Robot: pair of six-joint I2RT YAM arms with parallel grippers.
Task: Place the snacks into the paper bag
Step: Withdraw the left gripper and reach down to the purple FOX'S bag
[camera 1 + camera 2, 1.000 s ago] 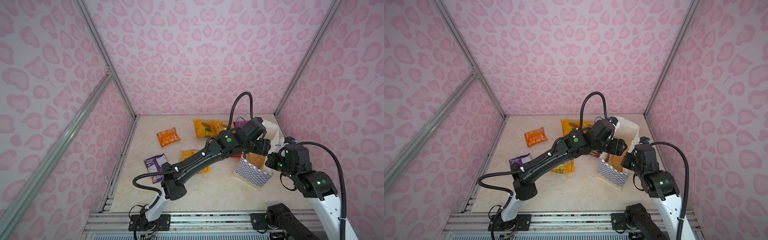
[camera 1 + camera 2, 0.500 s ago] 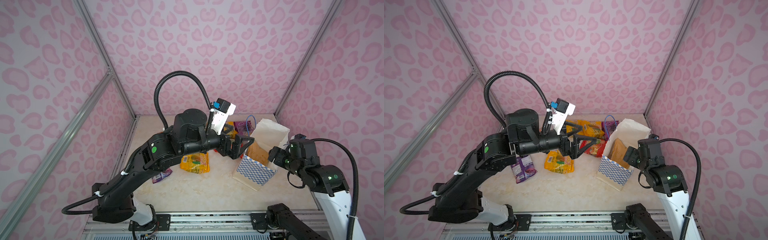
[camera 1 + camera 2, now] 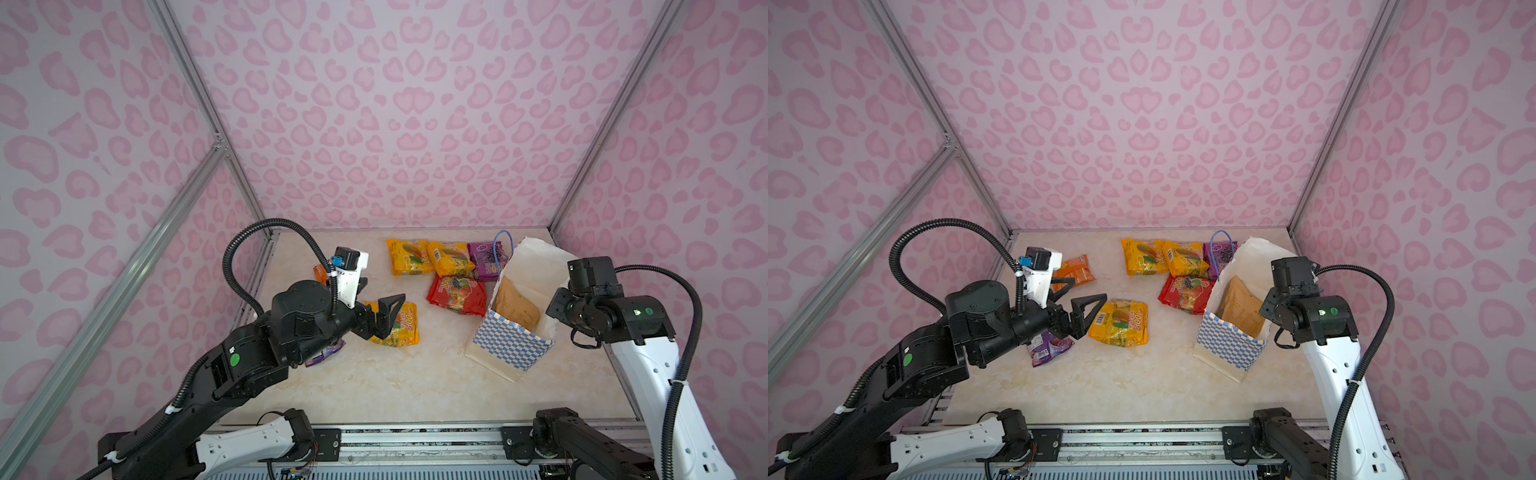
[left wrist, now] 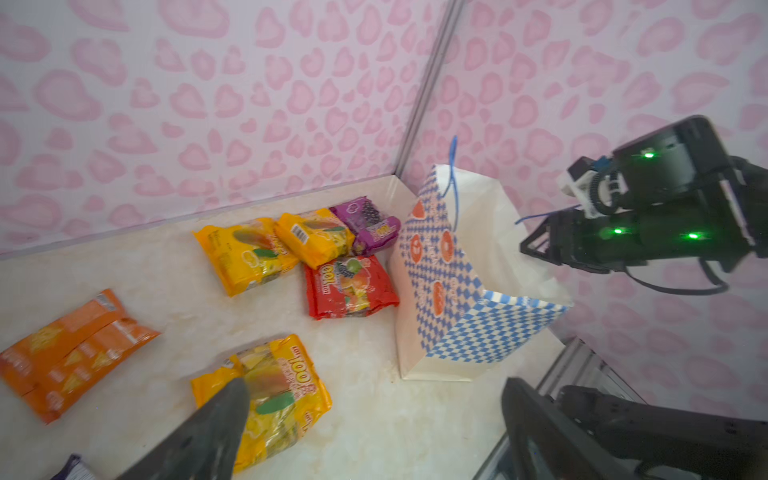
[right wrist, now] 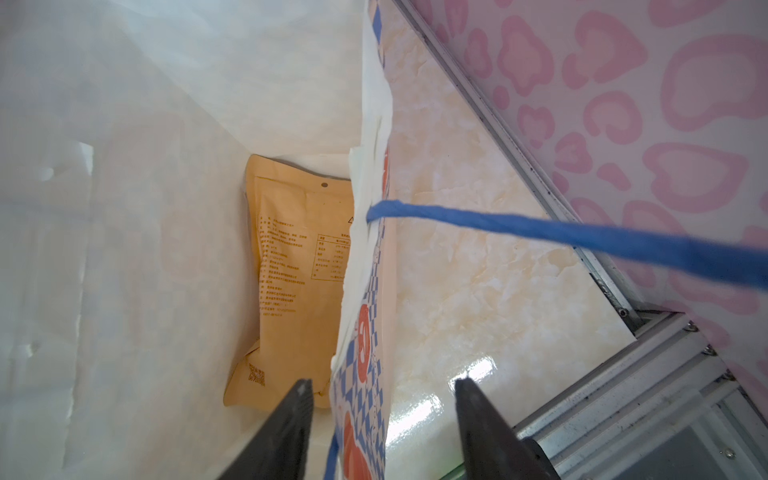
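The paper bag [image 3: 511, 345] [image 3: 1229, 345] [image 4: 449, 291] stands open at the right, with a tan snack packet [image 3: 515, 307] [image 5: 299, 270] inside. My right gripper [image 5: 382, 381] [image 4: 525, 247] is open, its jaws astride the bag's right wall [image 5: 365, 291] without touching it. Two yellow packets [image 3: 409, 257] [image 3: 451, 257], a purple one [image 3: 484, 259] and a red one [image 3: 457, 293] lie behind the bag's left side. My left gripper [image 3: 384, 311] [image 3: 1086, 291] [image 4: 374, 395] hangs open and empty over another yellow packet [image 3: 397, 326] [image 4: 270, 399].
An orange packet [image 3: 1073, 270] [image 4: 70, 349] lies at the back left, and a second purple packet [image 3: 1048, 347] sits partly under my left arm. One blue cord handle [image 5: 582, 237] stretches from the bag past my right gripper. Metal frame rails border the tabletop.
My left arm drew back from the bag's mouth to the left, leaving the tan packet inside. My right gripper, shut before, now has its jaws apart at the bag's wall.
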